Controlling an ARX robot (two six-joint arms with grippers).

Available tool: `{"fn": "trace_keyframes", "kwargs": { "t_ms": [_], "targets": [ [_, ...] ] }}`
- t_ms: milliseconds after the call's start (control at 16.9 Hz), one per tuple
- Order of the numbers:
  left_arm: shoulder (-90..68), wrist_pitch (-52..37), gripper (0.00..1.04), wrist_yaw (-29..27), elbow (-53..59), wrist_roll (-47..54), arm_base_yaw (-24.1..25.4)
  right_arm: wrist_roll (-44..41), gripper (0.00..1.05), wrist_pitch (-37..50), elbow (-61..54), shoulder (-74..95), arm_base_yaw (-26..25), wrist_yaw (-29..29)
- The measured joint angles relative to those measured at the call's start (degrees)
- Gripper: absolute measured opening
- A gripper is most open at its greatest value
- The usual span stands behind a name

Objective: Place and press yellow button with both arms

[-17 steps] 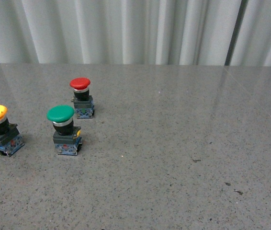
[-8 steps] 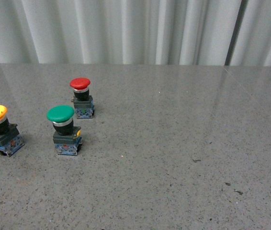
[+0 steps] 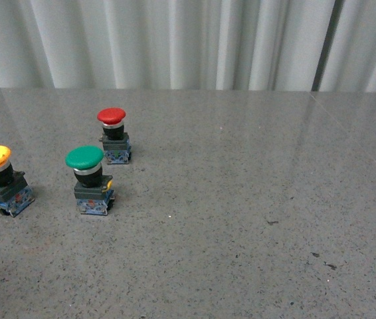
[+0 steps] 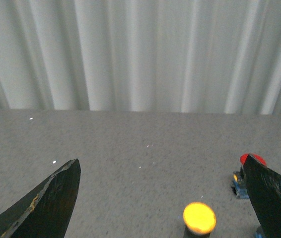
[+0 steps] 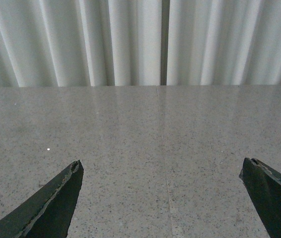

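Over by the desk's (image 3: 254,219) left edge sits the yellow button (image 3: 0,178), upright, cap on top, nothing touching it. Near it, toward the middle, stands the green button (image 3: 88,181), and the red button (image 3: 113,136) is a little farther back. Left gripper (image 4: 160,158): spread wide, empty, hovering above the desk with the yellow cap showing between its fingers. Right gripper (image 5: 161,161): spread wide as well, holding nothing, facing grey desk and white curtain (image 5: 130,39).
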State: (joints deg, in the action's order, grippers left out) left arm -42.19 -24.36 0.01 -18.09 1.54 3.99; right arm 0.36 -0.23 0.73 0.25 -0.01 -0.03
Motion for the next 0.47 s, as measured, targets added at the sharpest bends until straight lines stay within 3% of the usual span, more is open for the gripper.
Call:
{"fn": "trace_keyframes", "kwargs": {
  "t_ms": [118,236,472],
  "targets": [
    [-17.57,-4.83,0.98,1.22,-7.45,1.09,-2.29,0.0,0.98,-0.04,0.0,0.0,0.0,0.0],
    [-29.62,-3.72,0.98,2.75,-11.8,2.27,-3.91,0.0,0.98,-0.04,0.0,0.0,0.0,0.02],
    [-41.79,-5.2,0.98,3.93,-16.85,2.34,-4.33,0.0,0.98,-0.04,0.0,0.0,0.0,0.0]
  ]
}}
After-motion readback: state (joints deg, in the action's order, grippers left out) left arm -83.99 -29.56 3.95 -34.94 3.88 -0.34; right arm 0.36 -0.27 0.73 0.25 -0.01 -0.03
